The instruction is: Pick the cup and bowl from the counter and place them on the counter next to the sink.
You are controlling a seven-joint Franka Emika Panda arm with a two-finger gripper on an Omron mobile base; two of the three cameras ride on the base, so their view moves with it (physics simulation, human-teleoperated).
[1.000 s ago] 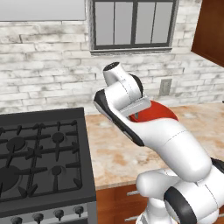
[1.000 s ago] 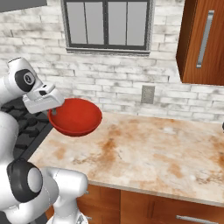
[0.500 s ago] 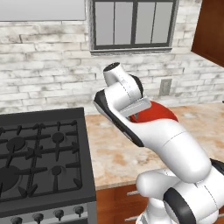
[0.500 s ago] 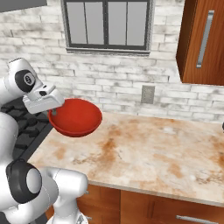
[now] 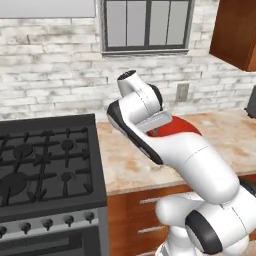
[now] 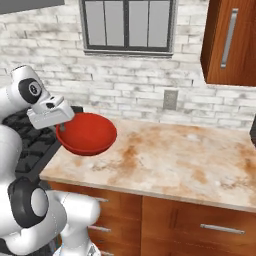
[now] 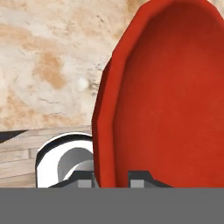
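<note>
The glossy red bowl (image 6: 87,134) hangs in the air over the left end of the beige stone counter (image 6: 175,160), near the stove. My gripper (image 6: 59,128) is shut on its left rim. In the hand view the bowl (image 7: 170,96) is roughly level, its rim pinched between my gripper's (image 7: 111,179) two dark fingertips, with the veined counter (image 7: 48,65) beyond it. From the left base view the arm covers most of the bowl (image 5: 182,126), which shows only as a red arc behind the wrist. The cup and the sink are out of view.
A black gas stove (image 5: 45,155) borders the counter on the left. Behind it are a white brick wall with an outlet (image 6: 170,99) and a window. A wooden upper cabinet (image 6: 230,40) hangs at the right, and a dark object (image 5: 251,102) stands at the far right edge.
</note>
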